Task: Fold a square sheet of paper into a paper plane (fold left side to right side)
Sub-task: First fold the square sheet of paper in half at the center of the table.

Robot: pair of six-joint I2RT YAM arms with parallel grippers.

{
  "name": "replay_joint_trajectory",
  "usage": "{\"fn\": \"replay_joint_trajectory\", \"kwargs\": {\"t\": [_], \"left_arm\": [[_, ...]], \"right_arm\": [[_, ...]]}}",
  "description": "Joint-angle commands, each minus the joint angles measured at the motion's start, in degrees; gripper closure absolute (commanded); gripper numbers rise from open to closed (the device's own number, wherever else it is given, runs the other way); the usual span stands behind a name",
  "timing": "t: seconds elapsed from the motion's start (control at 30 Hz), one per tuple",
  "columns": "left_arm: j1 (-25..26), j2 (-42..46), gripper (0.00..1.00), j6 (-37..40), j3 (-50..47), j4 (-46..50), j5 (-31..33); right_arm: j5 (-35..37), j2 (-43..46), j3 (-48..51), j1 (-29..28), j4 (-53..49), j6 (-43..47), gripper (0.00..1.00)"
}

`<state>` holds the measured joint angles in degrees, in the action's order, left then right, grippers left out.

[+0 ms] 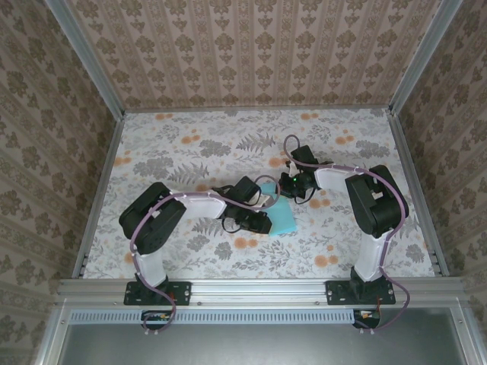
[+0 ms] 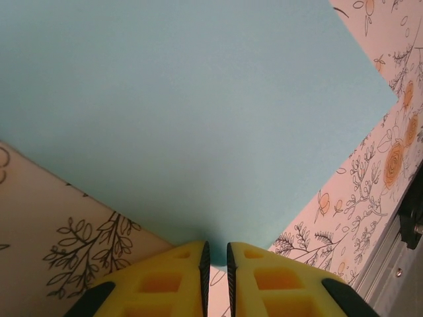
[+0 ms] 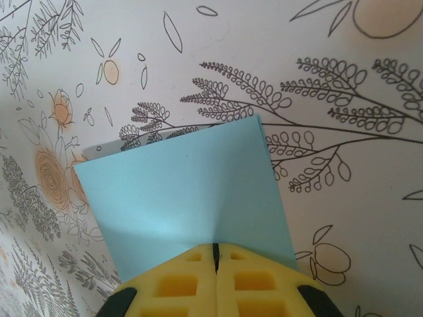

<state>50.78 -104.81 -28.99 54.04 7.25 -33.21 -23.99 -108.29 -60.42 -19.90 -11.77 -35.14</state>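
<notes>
The square sheet of paper (image 1: 285, 218) is light blue and sits in the middle of the top view, a bit below the centre, on the flowery worktop (image 1: 190, 152). It is not a plane yet.

In the left wrist view the sheet (image 2: 198, 119) covers the upper part of the frame. 1 corner points down into the left end effector (image 2: 215, 261), whose 2 yellow fingers are nearly together but do not pinch that corner yet.

In the right wrist view the sheet (image 3: 192, 191) lies in the lower middle. The right end effector (image 3: 215, 249) is closed tight on its near edge, and small wrinkles spread out from the pinch. A thin pale strip peeks out along the upper left edge (maybe a 2nd layer, I cannot tell).

I think the side-to-side fold is under way. To do it well, the right pinch should hold firm while the left one carries its corner over gently. Match the edges before pressing. Do not tug, because thin paper can tear.
</notes>
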Motion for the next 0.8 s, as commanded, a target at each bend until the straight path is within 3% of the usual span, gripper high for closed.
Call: {"fn": "replay_joint_trajectory", "kwargs": {"t": [0.0,0.57,0.77], "left_arm": [[1.1,2.2,0.82,-0.9,-0.8,1.4,-0.6],[1.8,5.2,0.82,-0.5,-2.7,2.0,-0.2],[-1.1,9.8,0.81,-1.3,-3.9,-0.7,-0.7]], "right_arm": [[5.2,-3.0,2.0,-0.3,-5.1,-0.3,0.95],[5.5,-2.8,2.0,-0.3,-5.3,-0.4,0.95],[5.6,-2.2,2.0,-0.3,-5.4,-0.6,0.95]]}}
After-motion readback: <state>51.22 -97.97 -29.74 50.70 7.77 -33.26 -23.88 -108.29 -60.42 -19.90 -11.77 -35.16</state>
